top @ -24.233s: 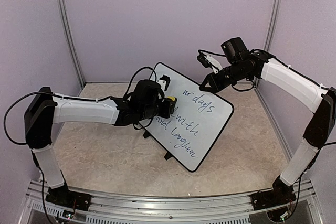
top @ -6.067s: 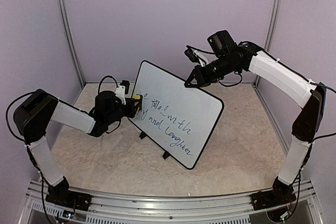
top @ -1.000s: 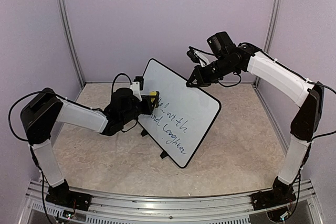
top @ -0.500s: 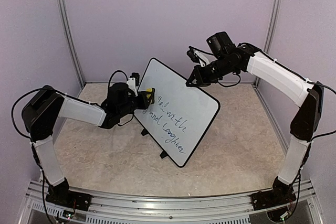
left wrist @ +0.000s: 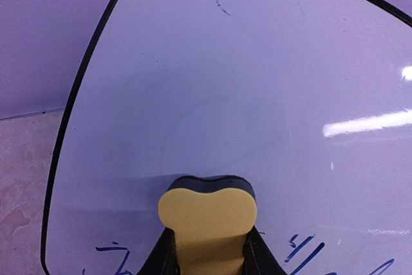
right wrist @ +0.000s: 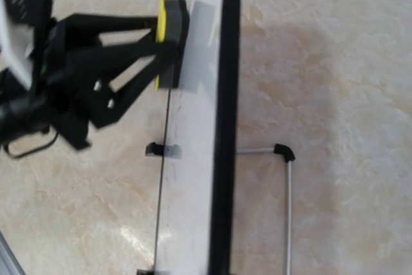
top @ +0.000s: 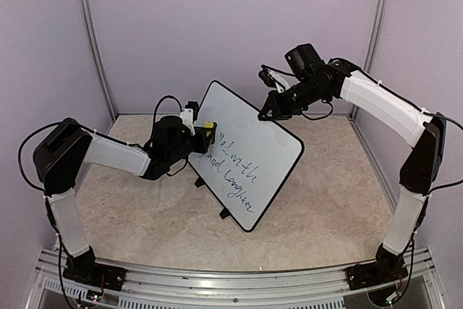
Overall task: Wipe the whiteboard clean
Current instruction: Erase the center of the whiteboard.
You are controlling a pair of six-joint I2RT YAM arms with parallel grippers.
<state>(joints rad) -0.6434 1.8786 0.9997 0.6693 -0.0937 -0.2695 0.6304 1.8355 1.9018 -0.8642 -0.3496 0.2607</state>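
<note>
Left tool [left wrist: 207, 250] is clamped on a yellow foam block eraser w/ dark felt face [left wrist: 207, 214], black fingers [left wrist: 165, 259] either side of its narrow waist, felt pressed flat to the large white rectangular whiteboard w/ thin black frame [left wrist: 257, 94]. Board stands propped at a slant on small black feet [top: 226, 213] mid-way across the beige marbled counter [top: 130, 208], near corner low toward the arm bases, far edge raised. Eraser sits near the board's left edge, just above the first row of blue cursive writing [top: 233, 171]; surface above it reads clean bar a faint stray tick [left wrist: 222, 9] near the top. At the far top edge, right tool [top: 265, 112] meets the frame, apparently bracing the board. Its wrist view looks straight down that edge & shows none of its own fingers, so can't tell if it grips or just rests. Step in hand, I'd judge: wiping, approx. half done, w/ upper area clear & two rows of text to go. Next move prob. calls for dragging the eraser down & along those rows toward the near corner, felt kept flat w/ steady pressure, far side held firm so the board doesn't tip or skid.
</note>
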